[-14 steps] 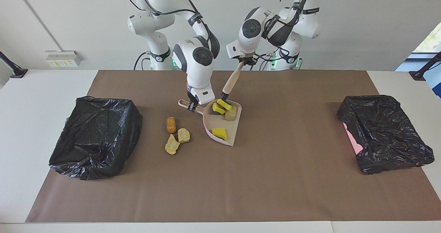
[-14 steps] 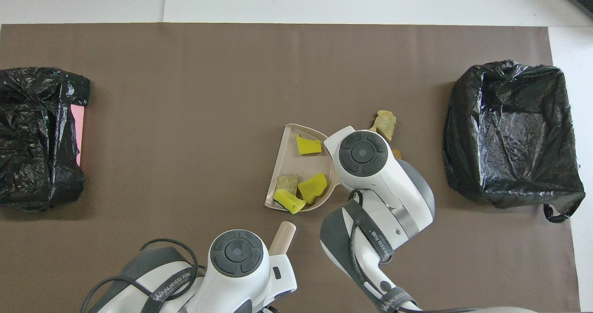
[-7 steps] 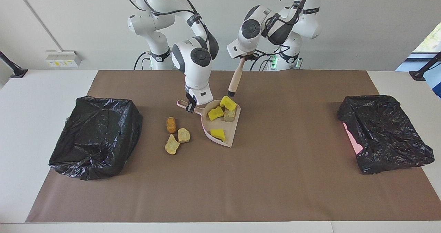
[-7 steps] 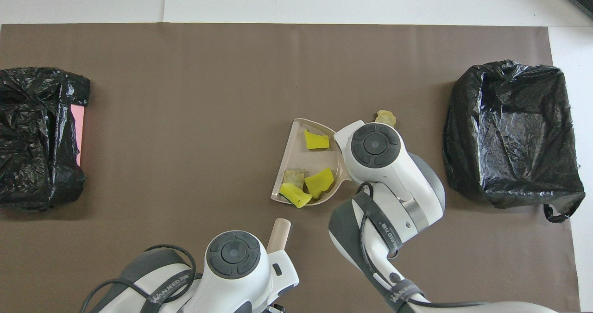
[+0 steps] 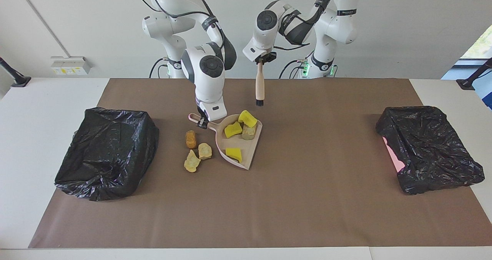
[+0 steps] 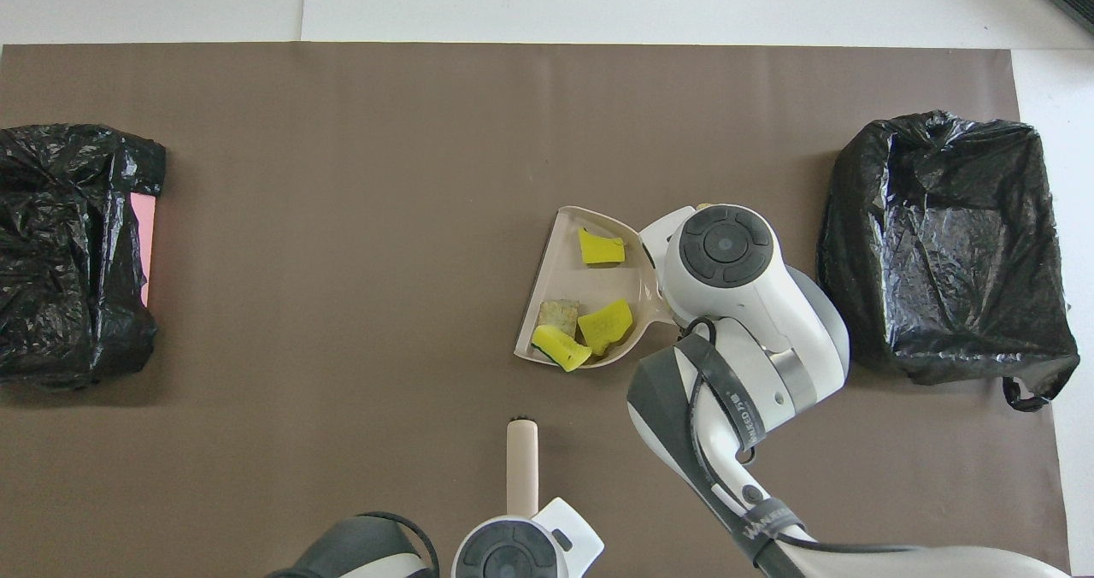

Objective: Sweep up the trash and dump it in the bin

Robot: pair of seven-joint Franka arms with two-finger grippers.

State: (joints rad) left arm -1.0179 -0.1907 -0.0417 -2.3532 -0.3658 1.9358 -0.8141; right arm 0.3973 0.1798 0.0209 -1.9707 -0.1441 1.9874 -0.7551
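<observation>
Moved: dustpan point(image 5: 235, 141) slid toward the right arm's end; brush point(image 5: 260, 86) lifted clear.
Left gripper point(image 5: 260, 61): pinched brush.
Right gripper point(image 5: 202, 122): clamped dustpan handle.
Advice: keep dustpan level, trash point(image 5: 235, 129) aboard.

Fig. — Surroundings as I see them from remote station. Brown mat point(image 5: 307, 214) covers most of white table point(image 5: 46, 98); bare white margin at both ends. Black stand point(image 5: 13, 76) at table corner, right arm's end; second black stand point(image 5: 473, 78) at left arm's end. Socket box point(image 5: 70, 65) on wall. Window point(image 5: 478, 44) at left arm's end.
</observation>
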